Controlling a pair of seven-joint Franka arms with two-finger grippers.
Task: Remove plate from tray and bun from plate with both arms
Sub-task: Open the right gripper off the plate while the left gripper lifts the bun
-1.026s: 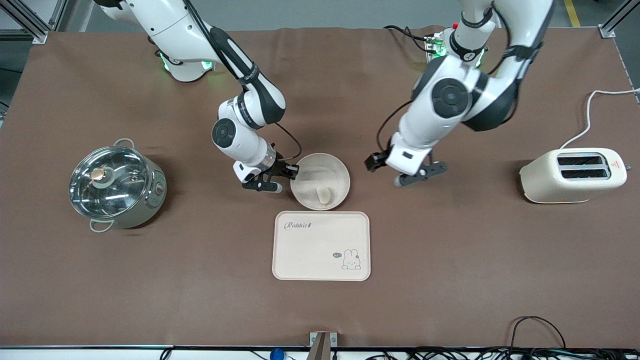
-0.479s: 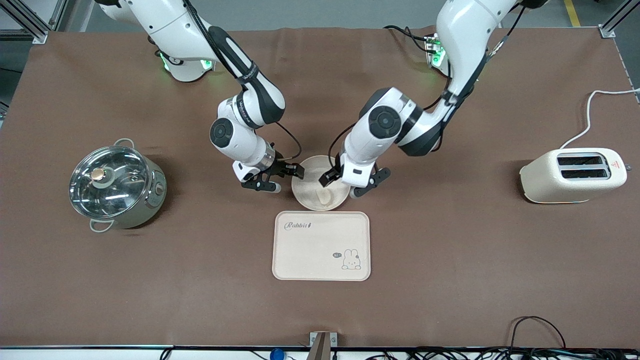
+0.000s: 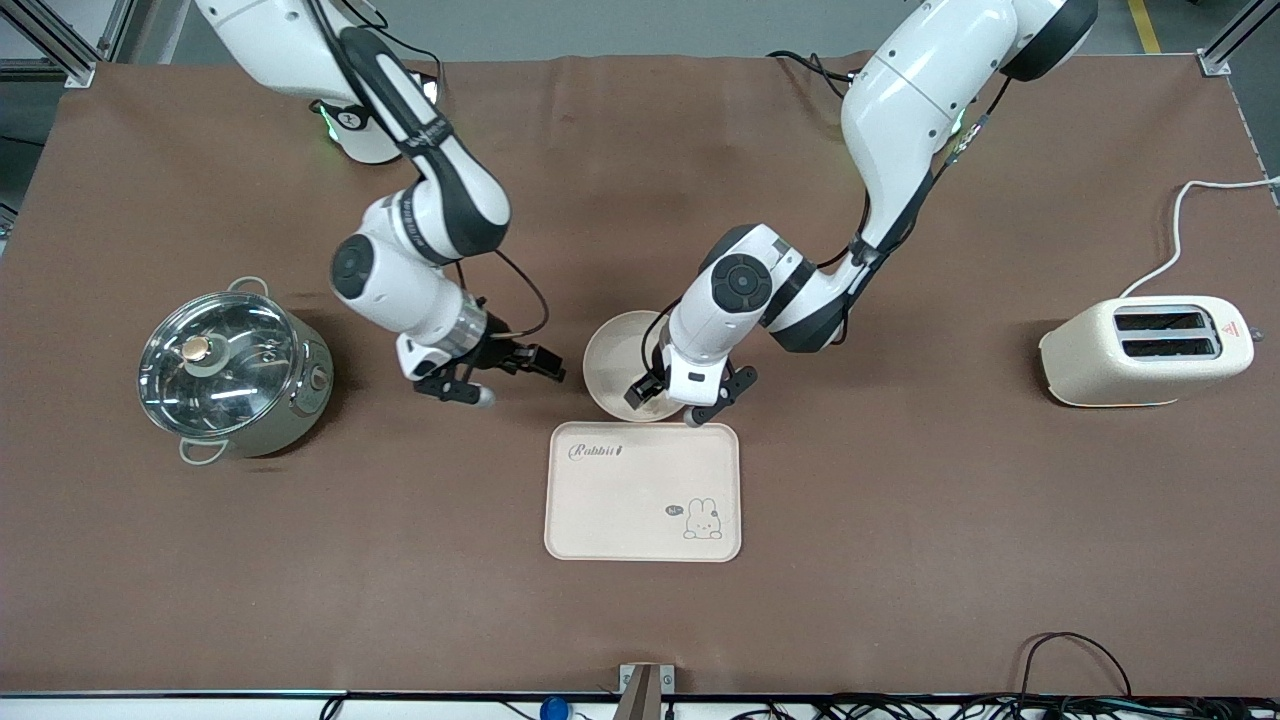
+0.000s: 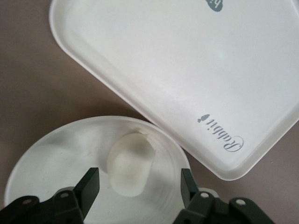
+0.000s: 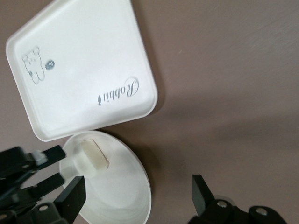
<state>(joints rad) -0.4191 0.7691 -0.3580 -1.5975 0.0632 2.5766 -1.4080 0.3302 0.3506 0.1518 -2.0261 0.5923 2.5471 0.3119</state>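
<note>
The round cream plate [image 3: 612,360] sits on the table just farther from the front camera than the Rabbit tray [image 3: 643,490], apart from it. The bun [image 4: 130,163] lies on the plate [image 4: 51,158]; the front view hides it under my left gripper [image 3: 672,405]. That gripper [image 4: 138,186] is open low over the plate's nearer part, fingers either side of the bun's end. My right gripper [image 3: 510,375] is open and empty beside the plate, toward the right arm's end. The right wrist view shows the plate [image 5: 121,196], the bun [image 5: 96,156] and the tray [image 5: 84,70].
A steel pot with a glass lid [image 3: 235,370] stands toward the right arm's end of the table. A cream toaster [image 3: 1145,350] with a white cable stands toward the left arm's end. Brown cloth covers the table.
My right gripper has drawn back from the plate's rim toward the pot. My left arm has swung in and come down over the plate, its fingers now around the bun.
</note>
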